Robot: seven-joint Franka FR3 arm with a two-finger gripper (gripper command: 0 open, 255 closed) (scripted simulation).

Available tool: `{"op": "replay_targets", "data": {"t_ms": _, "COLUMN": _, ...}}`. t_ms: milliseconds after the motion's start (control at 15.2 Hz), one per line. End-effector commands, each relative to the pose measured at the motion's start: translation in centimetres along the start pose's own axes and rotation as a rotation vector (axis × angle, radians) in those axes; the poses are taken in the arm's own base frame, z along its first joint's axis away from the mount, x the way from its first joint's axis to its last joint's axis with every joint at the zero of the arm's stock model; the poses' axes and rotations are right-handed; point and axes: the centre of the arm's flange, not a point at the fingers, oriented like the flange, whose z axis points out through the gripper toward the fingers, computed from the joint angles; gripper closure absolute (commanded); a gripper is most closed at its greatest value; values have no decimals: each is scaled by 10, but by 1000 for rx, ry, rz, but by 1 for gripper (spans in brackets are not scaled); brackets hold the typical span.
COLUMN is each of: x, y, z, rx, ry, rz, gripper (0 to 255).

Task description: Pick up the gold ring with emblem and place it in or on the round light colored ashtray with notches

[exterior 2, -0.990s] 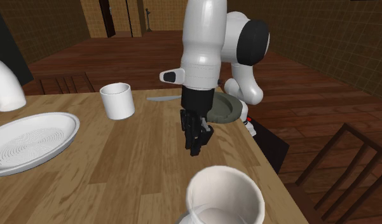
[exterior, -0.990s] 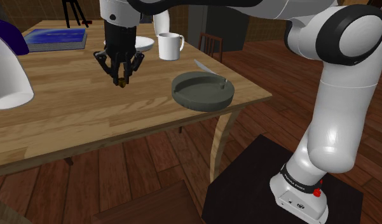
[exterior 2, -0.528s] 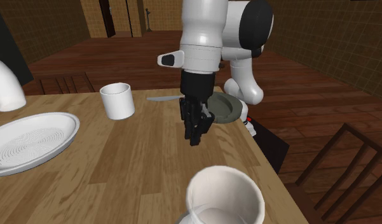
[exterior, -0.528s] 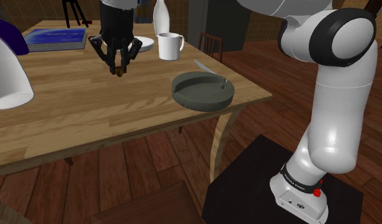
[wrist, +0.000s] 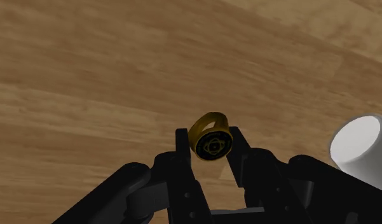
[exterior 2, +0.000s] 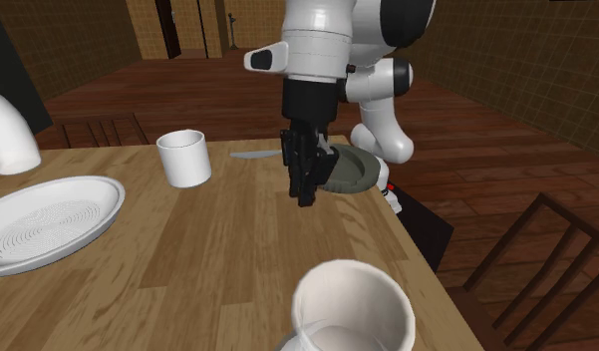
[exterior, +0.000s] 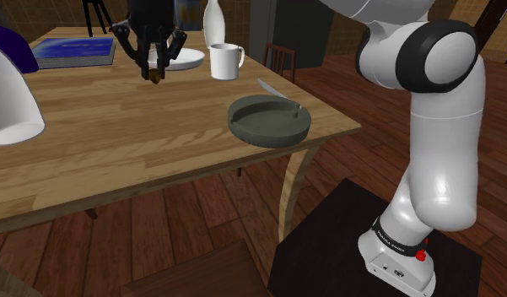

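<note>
The black pincer [exterior: 155, 74] points down over the wooden surface [exterior: 116, 126], its 2 fingers closed narrowly on the gold ring [exterior: 153, 80], which is raised clear of the wood. In the wrist view the ring [wrist: 212, 143] sits clasped between the fingertips of the pincer [wrist: 210, 135], its round dark emblem face turned toward the camera and its band tilted away behind, with a white mug [wrist: 361, 145] standing on the surface off to one side.

In the shoulder view the round dark grey ashtray [exterior: 270, 120] lies at 4 o'clock from the pincer, well apart from it, near the surface's corner. A knife [exterior: 272, 89] lies just beyond the ashtray, the mug [exterior: 225, 61] stands at 3 o'clock from the pincer, and a white plate [exterior: 188, 59] lies between them.

In the second exterior view the pincer [exterior 2: 306, 197] hangs with the ashtray [exterior 2: 352, 172] at 2 o'clock and the mug [exterior 2: 184, 158] at 10 o'clock
</note>
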Motion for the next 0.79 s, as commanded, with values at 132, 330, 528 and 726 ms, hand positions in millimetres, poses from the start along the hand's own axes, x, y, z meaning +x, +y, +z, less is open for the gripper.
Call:
{"op": "replay_targets", "data": {"t_ms": 132, "x": -6, "y": 6, "z": -18, "rx": -1, "ry": -1, "rz": 1, "gripper": 255}}
{"op": "replay_targets", "data": {"t_ms": 330, "x": -34, "y": 33, "z": -28, "rx": -1, "ry": 0, "rz": 1, "gripper": 255}}
{"op": "replay_targets", "data": {"t_ms": 528, "x": -61, "y": 60, "z": -38, "rx": -1, "ry": 0, "rz": 1, "gripper": 255}}
{"op": "replay_targets", "data": {"t_ms": 726, "x": -88, "y": 87, "z": -48, "rx": -1, "ry": 0, "rz": 1, "gripper": 255}}
